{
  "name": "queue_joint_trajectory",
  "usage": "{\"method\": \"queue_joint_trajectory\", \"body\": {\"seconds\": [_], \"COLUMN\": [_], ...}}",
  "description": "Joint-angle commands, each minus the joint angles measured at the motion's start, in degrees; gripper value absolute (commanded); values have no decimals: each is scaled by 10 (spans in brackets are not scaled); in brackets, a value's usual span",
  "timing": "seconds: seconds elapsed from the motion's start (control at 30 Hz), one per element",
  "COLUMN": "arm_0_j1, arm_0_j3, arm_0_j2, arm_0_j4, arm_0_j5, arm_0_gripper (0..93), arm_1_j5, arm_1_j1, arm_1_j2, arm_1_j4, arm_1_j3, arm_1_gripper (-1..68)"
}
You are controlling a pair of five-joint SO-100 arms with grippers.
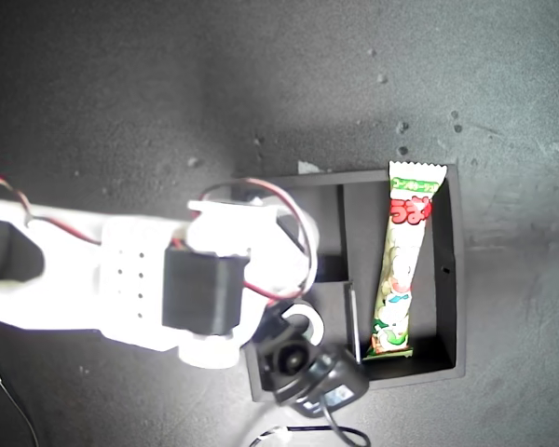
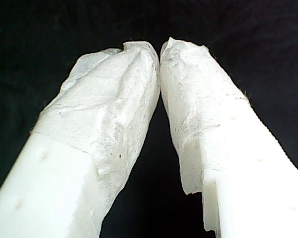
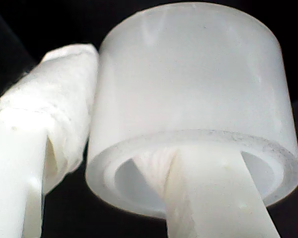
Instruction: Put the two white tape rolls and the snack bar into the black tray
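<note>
Black tray (image 1: 447,279); green-white snack bar (image 1: 402,261), red lettering; white tape roll (image 3: 193,94).

a dark grey matte surface (image 1: 168,84) fills the whole exterior view, faintly mottled and dotted with small pale specks toward the view's upper right. bright light washes it paler at the far right. both wrist views show only near-black ground behind.

Snack bar (image 1: 402,261): red "うま", rest unreadable.
</note>
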Motion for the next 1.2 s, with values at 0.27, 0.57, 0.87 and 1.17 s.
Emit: {"method": "queue_joint_trajectory", "body": {"seconds": [0.27, 0.57, 0.87, 1.17], "arm_0_j1": [-13, -18, -47, -32], "arm_0_j3": [-32, 149, 790, 1259], "arm_0_j2": [-7, 236, 773, 1010], "arm_0_j4": [9, 10, -142, -333], "arm_0_j5": [1, -9, -45, -66], "arm_0_gripper": [148, 34, 1, 11], "arm_1_j5": [-163, -203, -258, -277], "arm_1_j1": [10, 47, 95, 87], "arm_1_j2": [54, 162, 210, 210], "arm_1_j4": [-479, -616, -559, -511], "arm_1_j3": [461, 665, 704, 704], "arm_1_gripper": [-6, -5, -4, 3]}}
